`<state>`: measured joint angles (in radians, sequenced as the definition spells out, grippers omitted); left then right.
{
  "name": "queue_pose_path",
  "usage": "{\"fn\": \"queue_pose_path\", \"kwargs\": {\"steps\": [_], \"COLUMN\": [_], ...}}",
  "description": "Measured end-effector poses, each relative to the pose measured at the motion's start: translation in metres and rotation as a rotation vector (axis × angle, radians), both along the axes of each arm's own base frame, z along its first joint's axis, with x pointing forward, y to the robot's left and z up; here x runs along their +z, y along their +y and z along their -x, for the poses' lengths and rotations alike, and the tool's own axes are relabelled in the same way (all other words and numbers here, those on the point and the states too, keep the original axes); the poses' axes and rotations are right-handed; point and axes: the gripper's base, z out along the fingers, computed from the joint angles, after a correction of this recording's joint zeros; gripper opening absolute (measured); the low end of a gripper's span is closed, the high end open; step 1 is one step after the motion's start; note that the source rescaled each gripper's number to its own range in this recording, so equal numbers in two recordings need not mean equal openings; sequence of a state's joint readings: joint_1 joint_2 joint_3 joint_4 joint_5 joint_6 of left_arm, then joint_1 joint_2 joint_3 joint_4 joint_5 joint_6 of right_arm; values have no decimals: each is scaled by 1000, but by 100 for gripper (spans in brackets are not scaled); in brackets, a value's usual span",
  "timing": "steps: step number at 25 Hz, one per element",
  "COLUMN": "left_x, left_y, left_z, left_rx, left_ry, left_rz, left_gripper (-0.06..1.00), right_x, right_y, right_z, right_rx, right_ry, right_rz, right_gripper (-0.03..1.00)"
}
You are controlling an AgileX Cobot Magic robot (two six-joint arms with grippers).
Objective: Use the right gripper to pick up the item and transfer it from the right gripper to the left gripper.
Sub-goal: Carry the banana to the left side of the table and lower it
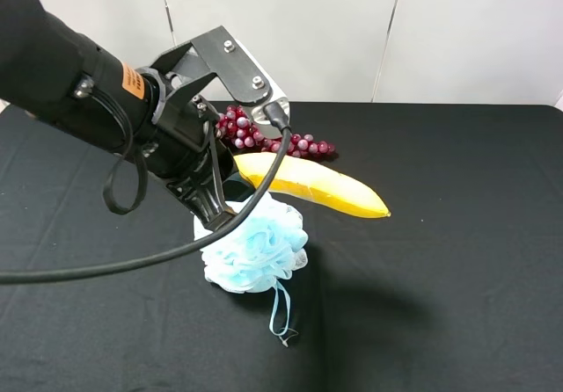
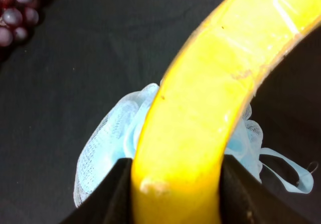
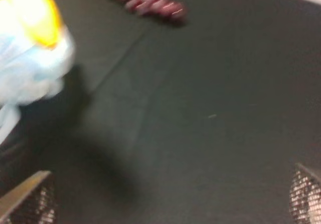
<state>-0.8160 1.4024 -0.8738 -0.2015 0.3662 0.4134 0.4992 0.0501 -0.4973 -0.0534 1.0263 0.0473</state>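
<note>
The yellow banana (image 1: 310, 185) is held in the air above the pale blue bath pouf (image 1: 255, 247). My left gripper (image 1: 230, 181), on the orange-labelled arm, is shut on the banana's near end. In the left wrist view the banana (image 2: 200, 108) fills the space between the two black fingers (image 2: 108, 196). My right gripper (image 3: 168, 199) shows only in the blurred right wrist view. Its two mesh-padded fingertips (image 3: 30, 199) stand wide apart and empty above the black cloth. The banana's tip (image 3: 37, 8) lies far from it. The right arm is out of the exterior view.
A dark red grape bunch (image 1: 268, 135) lies on the black tablecloth (image 1: 457, 234) behind the banana. The pouf's ribbon loop (image 1: 281, 317) trails toward the front. A white wall stands behind the table.
</note>
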Motion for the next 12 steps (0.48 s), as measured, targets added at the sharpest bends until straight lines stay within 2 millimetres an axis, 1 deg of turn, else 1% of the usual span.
{"fn": "queue_pose_path", "kwargs": {"steps": [2, 5, 8, 12], "left_x": [0, 0, 0, 0], "left_y": [0, 0, 0, 0], "left_z": [0, 0, 0, 0], "left_rx": [0, 0, 0, 2], "left_ry": [0, 0, 0, 2], "left_rz": [0, 0, 0, 1], "left_gripper": [0, 0, 0, 0], "right_x": [0, 0, 0, 0], "right_y": [-3, -4, -4, -3], "right_z": [6, 8, 9, 9], "right_rx": [-82, -187, -246, -260], "right_ry": [-36, -50, -52, -52], "right_rz": [-18, -21, -20, -22], "right_gripper": [100, 100, 100, 100]}}
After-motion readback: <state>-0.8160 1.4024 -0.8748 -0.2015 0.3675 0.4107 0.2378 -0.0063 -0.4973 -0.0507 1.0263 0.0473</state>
